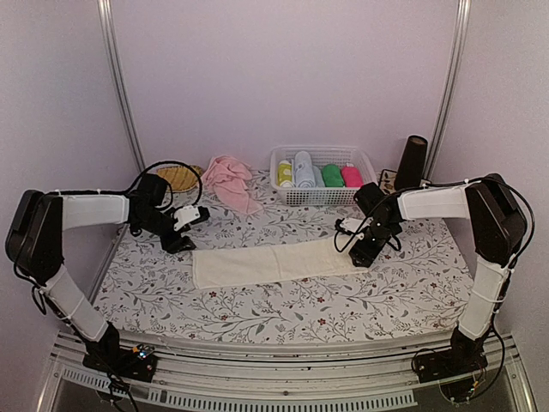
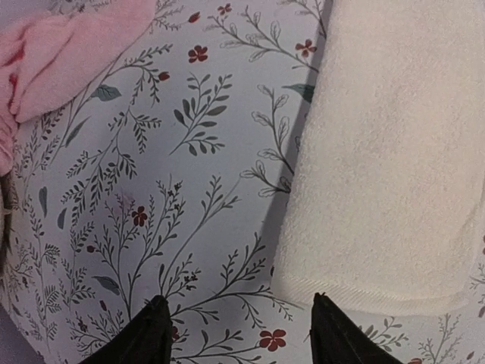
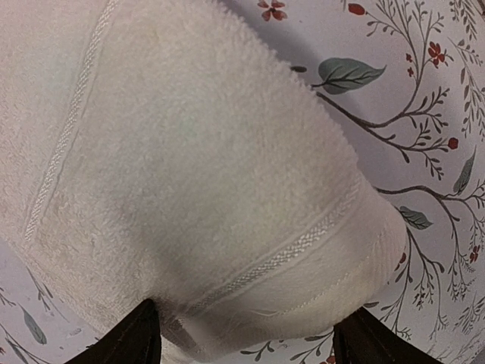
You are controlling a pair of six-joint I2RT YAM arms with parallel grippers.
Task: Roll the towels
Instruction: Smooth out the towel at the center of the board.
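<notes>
Across the surface [image 1: 403,292] the cream towel [image 1: 273,262] lies flat, likely readied for rolling: left end effector [image 2: 241,337] spread beside one end, right end effector [image 3: 250,341] spread astride the other. Pink towel [image 1: 230,180] sits crumpled near the far edge.

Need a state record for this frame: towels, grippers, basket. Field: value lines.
cream towel: folded into a long strip, flat on the table, unrolled
pink towel: crumpled heap, back left, away from both grippers
left gripper: open, empty, just off the strip's left end
right gripper: open, straddling the strip's right end; contact unclear
white basket: back centre, five rolls inside
progress: neither towel rolled yet
</notes>
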